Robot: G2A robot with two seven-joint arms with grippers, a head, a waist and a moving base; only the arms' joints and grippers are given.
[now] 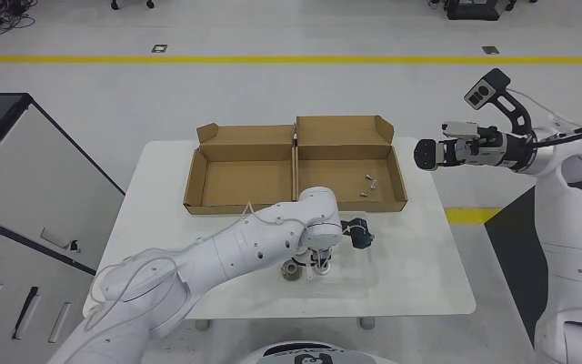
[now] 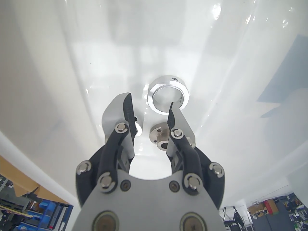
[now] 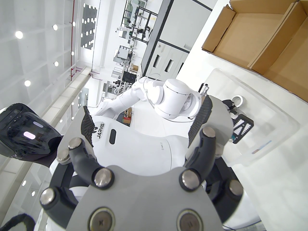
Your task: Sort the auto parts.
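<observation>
Top view gives me a white table (image 1: 427,273) on a pale grey floor (image 1: 273,91) crossed by a yellow line (image 1: 273,58), with a grey cabinet (image 1: 36,173) off to one side. Two open cardboard boxes sit side by side, touching, at the table's far side: the left box (image 1: 241,182) and the right box (image 1: 336,177), the latter with a few small parts (image 1: 368,179) lying in it.

My left gripper (image 1: 318,264) hangs over a clear plastic bin (image 1: 359,268) on the near side of the boxes. My right gripper (image 1: 424,154) is held well off past the right box, beyond the table edge.

Left wrist view adds what the arm hides from above. The jaws are open and hold nothing. A shiny metal ring (image 2: 166,82) lies flat on the bin floor just beyond the fingertips (image 2: 127,99), and one tip overlaps its rim, though I cannot tell whether they touch. A flanged hub (image 2: 158,133) lies between the two fingers, closer to the palm.

Right wrist view shows that gripper spread wide and empty. The bin and both boxes lie well beyond its fingers.
</observation>
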